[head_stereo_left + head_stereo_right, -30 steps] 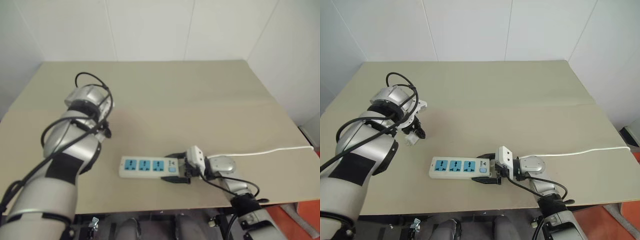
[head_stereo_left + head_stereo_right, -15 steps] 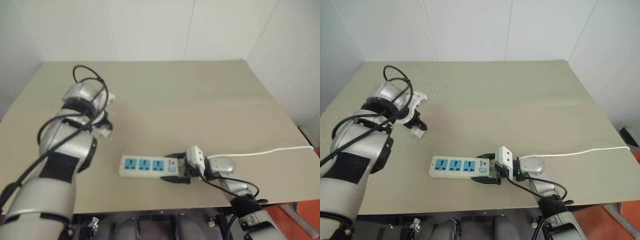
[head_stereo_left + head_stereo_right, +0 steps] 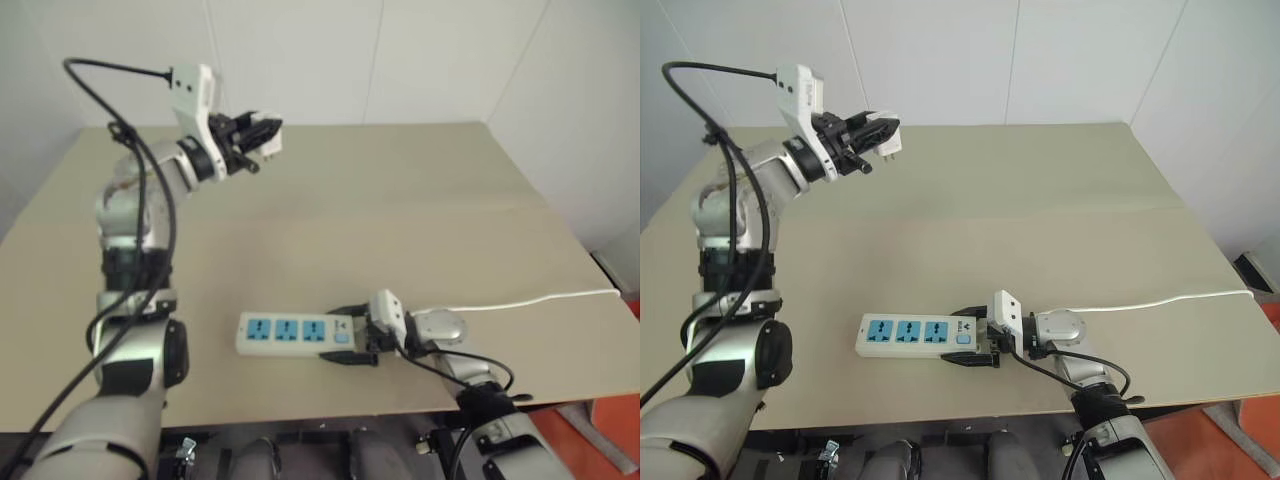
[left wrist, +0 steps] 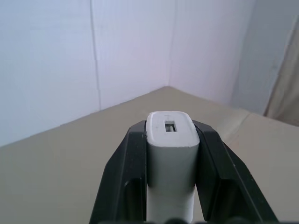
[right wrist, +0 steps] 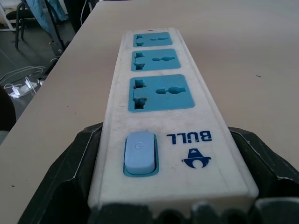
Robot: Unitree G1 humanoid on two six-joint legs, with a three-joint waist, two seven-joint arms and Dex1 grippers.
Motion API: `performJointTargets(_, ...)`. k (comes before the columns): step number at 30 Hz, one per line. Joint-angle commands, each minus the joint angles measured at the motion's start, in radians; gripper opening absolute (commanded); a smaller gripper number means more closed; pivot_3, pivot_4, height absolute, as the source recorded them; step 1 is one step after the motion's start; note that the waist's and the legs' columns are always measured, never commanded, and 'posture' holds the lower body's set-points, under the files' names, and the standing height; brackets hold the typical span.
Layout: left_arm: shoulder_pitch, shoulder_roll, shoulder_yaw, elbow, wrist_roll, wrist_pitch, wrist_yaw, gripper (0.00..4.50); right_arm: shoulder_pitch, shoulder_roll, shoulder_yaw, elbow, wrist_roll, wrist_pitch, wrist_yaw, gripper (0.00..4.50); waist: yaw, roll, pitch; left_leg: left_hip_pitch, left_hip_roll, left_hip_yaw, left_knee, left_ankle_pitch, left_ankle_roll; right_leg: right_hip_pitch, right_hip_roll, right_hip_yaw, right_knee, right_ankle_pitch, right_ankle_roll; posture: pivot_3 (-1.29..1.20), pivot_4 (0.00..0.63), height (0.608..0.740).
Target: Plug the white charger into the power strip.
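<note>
The white charger (image 3: 268, 140) is raised high above the far left of the table, clamped between the black fingers (image 4: 128, 168) of my left gripper (image 3: 262, 135), which is shut on it. In the left wrist view the charger (image 4: 171, 154) shows a small slot on its end face. The power strip (image 3: 290, 332), white with three blue sockets, lies flat near the table's front edge. My right gripper (image 3: 350, 340) is part open around its switch end, one finger (image 5: 77, 163) along each side of the power strip (image 5: 161, 107).
A thin white cord (image 3: 520, 300) runs from the strip's switch end to the table's right edge. The beige table (image 3: 400, 220) is backed by white walls at the rear and right. The front edge lies just below the strip.
My left arm swung up and to the right, lifting the charger from near the tabletop to high above it, with the wrist turning level. The right gripper and strip stayed put.
</note>
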Motion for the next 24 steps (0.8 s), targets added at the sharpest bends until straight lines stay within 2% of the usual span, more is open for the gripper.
performJointTargets(1,0.120,0.015,-0.049,-0.198,-0.077,-0.080,-0.127,1.01,0.000,0.012,0.026,0.038,-0.010,-0.017,0.014,3.47,0.002,0.000,0.000,0.001,0.000,0.000,0.001,0.000,0.000,0.002,0.000,0.000,0.000,0.000,0.000,0.00,0.150,0.740)
performJointTargets(4,0.258,0.027,-0.073,-0.319,-0.173,-0.065,-0.228,1.01,-0.006,0.008,0.025,0.048,-0.009,-0.023,0.018,3.47,0.001,0.000,0.000,0.005,0.000,0.001,0.002,0.000,0.000,0.007,0.001,0.000,-0.001,0.000,0.000,0.00,0.150,0.740)
performJointTargets(9,0.397,0.023,-0.104,-0.363,-0.227,-0.162,-0.354,1.01,-0.013,0.004,0.024,0.059,-0.013,-0.032,0.020,3.47,0.003,0.000,0.000,0.010,0.001,0.001,0.003,0.000,0.000,0.015,0.002,-0.001,-0.006,0.001,-0.002,0.00,0.150,0.740)
performJointTargets(24,0.494,0.044,-0.207,-0.306,-0.227,-0.212,-0.484,1.01,-0.009,0.003,0.026,0.056,-0.019,-0.033,0.014,3.47,0.002,0.000,0.000,0.010,0.001,0.000,0.003,0.000,0.000,0.015,0.002,-0.001,-0.007,0.001,-0.002,0.00,0.150,0.740)
